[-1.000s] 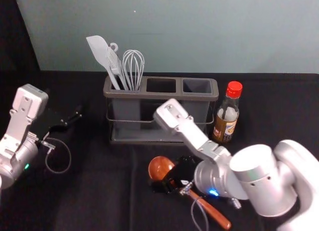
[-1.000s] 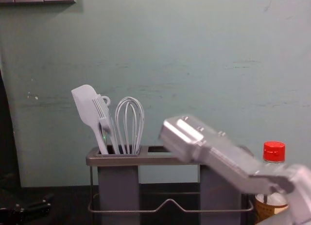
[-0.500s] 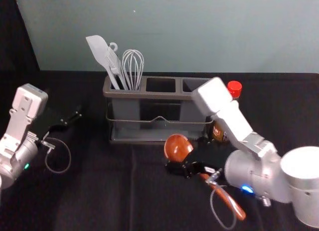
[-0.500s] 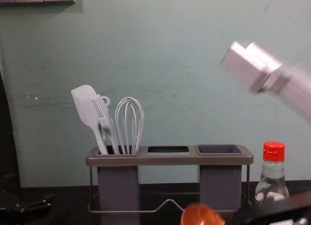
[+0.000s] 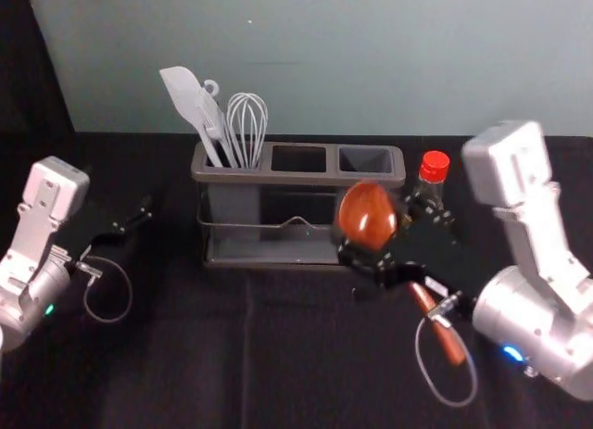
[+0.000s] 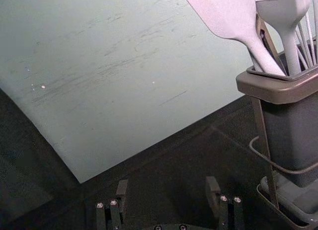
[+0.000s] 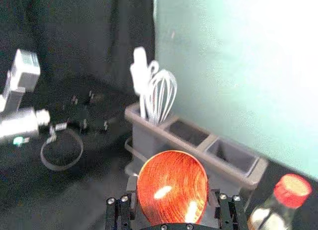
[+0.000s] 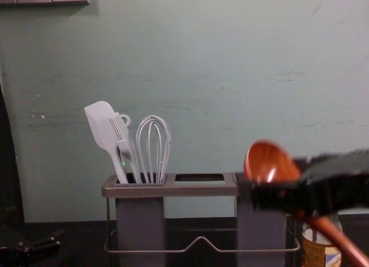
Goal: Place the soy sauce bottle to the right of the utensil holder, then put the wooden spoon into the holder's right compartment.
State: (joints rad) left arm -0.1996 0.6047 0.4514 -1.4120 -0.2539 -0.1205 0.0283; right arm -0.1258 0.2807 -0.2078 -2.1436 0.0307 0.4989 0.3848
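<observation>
Wooden spoon (image 5: 367,216), right gripper (image 5: 389,255) clasping, left gripper (image 5: 137,220) spread

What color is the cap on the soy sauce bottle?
The cap is bright red, best seen in the right wrist view.

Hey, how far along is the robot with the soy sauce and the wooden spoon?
The bottle part looks done: the soy sauce bottle stands right of the utensil holder. In hand is the wooden spoon, held up by the right gripper near the holder's right end. Left to do: lower it into the right compartment, which is empty. The left gripper is parked left of the holder.
</observation>
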